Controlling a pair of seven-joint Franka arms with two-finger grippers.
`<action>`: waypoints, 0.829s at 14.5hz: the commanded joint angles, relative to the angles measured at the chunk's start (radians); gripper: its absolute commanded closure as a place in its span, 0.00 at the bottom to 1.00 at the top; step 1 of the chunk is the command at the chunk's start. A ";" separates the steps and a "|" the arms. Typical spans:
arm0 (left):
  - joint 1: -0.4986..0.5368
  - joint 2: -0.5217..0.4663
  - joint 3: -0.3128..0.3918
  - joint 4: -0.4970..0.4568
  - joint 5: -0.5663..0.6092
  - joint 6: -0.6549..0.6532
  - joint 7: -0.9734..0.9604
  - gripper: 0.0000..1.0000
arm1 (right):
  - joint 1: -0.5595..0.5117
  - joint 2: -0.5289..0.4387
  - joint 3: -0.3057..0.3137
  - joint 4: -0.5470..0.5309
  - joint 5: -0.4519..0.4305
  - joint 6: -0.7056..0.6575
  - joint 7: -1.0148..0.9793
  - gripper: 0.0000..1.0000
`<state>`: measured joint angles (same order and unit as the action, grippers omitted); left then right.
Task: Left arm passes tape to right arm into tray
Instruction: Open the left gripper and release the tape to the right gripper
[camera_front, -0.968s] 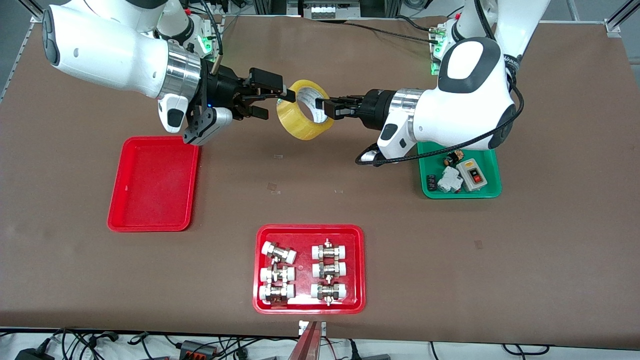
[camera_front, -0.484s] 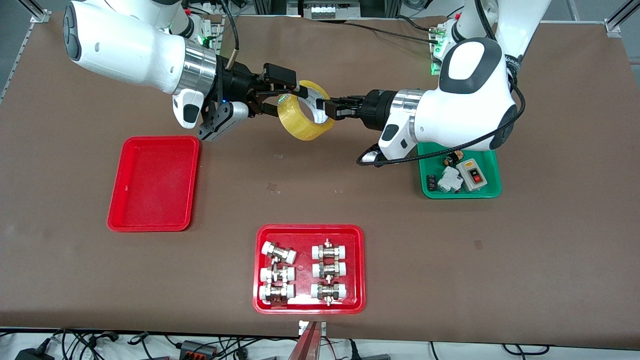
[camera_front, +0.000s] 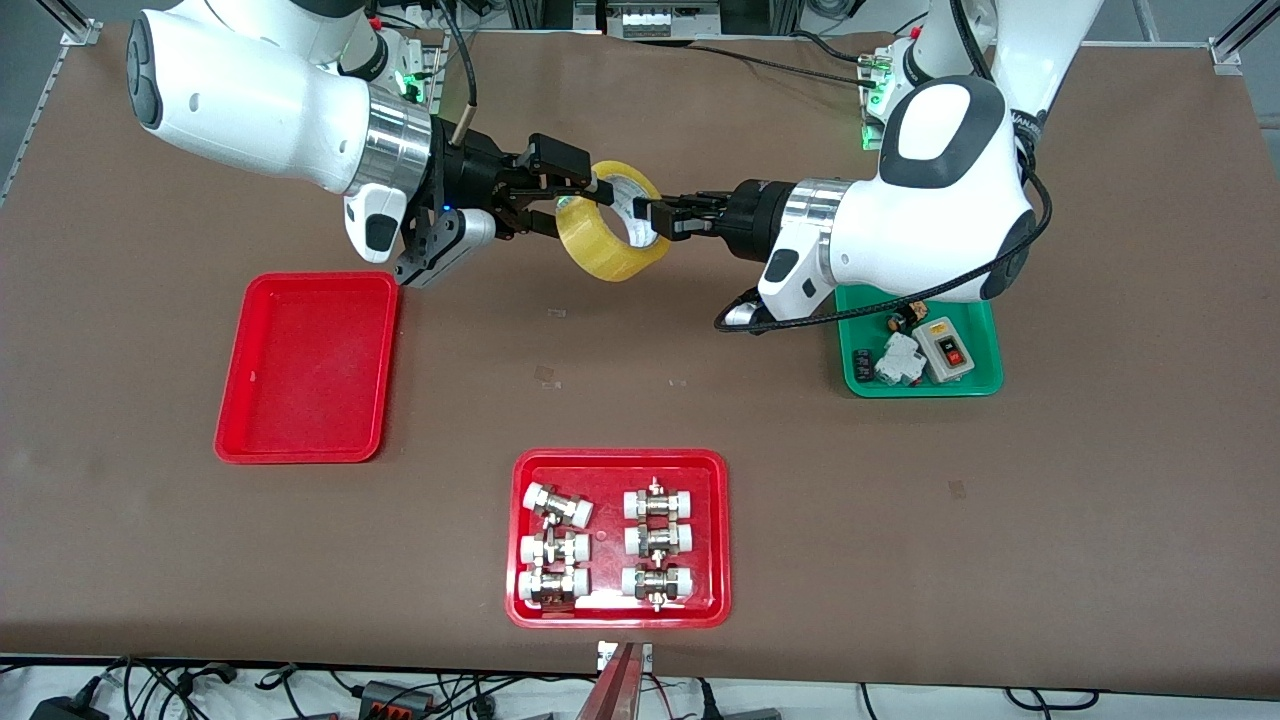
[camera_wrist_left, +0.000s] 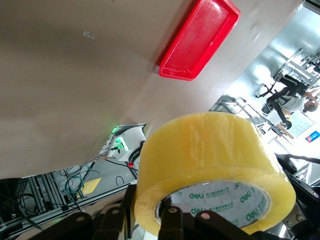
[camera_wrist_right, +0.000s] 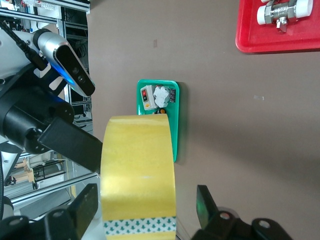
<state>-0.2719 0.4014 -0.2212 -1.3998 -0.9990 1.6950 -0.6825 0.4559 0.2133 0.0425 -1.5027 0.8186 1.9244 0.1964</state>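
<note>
Front view catches the handover: left tool (camera_front: 652, 217) clamps the tape (camera_front: 607, 221), right tool (camera_front: 563, 201) straddles it wide and must close, the tray (camera_front: 308, 368) waiting below.

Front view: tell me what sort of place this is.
Likely a robotics lab workbench. Two white arms share a brown table, passing a tape roll in mid-air; sorted parts sit in a tray of fittings and a green tray; cables and power strips line the table edge.
</note>
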 joint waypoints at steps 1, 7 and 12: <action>0.006 -0.003 0.000 0.019 -0.020 -0.021 -0.002 0.98 | 0.004 0.011 -0.006 0.021 0.011 0.011 -0.006 0.71; 0.008 -0.003 0.000 0.018 -0.017 -0.032 0.001 0.98 | 0.001 0.012 -0.006 0.021 0.008 0.013 -0.015 0.77; 0.026 -0.006 0.005 0.024 -0.013 -0.073 -0.008 0.00 | -0.002 0.012 -0.006 0.021 0.007 0.011 -0.015 0.76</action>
<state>-0.2604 0.4019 -0.2211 -1.3927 -0.9998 1.6677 -0.6842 0.4563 0.2189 0.0411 -1.4997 0.8199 1.9329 0.1925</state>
